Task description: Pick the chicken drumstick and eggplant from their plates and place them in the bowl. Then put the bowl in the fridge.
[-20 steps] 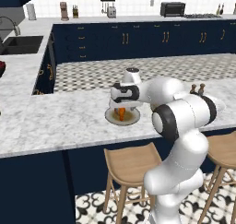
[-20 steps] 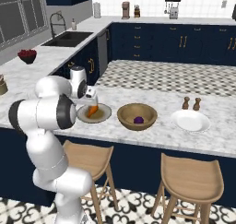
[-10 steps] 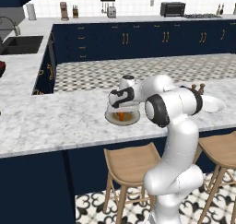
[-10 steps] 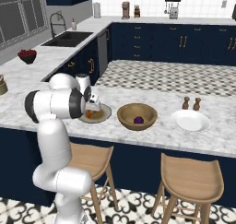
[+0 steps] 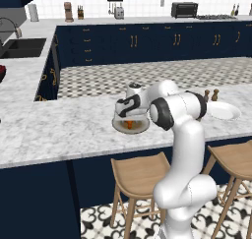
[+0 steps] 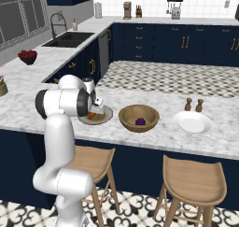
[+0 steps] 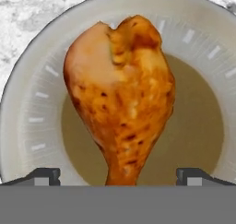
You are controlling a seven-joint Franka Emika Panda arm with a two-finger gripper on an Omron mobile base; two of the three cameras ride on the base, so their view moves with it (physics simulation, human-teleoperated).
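The orange-brown chicken drumstick (image 7: 120, 103) lies on the grey plate (image 7: 27, 103) with the brownish centre, its tapered end pointing at my hand. My gripper (image 7: 119, 174) hangs open just above it, one fingertip (image 7: 44, 174) on each side of the tapered end, touching nothing. From the base, the gripper (image 5: 129, 114) sits low over this plate (image 5: 141, 129) at the counter's front. The eggplant (image 6: 140, 122) lies inside the wooden bowl (image 6: 126, 118), to the right of the grey plate (image 6: 105, 117). The white plate (image 6: 193, 122) is bare. The fridge is out of view.
Two small shakers (image 6: 193, 104) stand behind the white plate. Wooden stools (image 6: 193, 179) sit under the counter's front edge. A sink (image 6: 70, 38) and a dark bowl of red fruit (image 6: 28, 57) are far off on the left counter.
The arm has swung its elbow round and lowered the hand closer onto the grey plate. The jaws have stayed wide and the drumstick has not moved.
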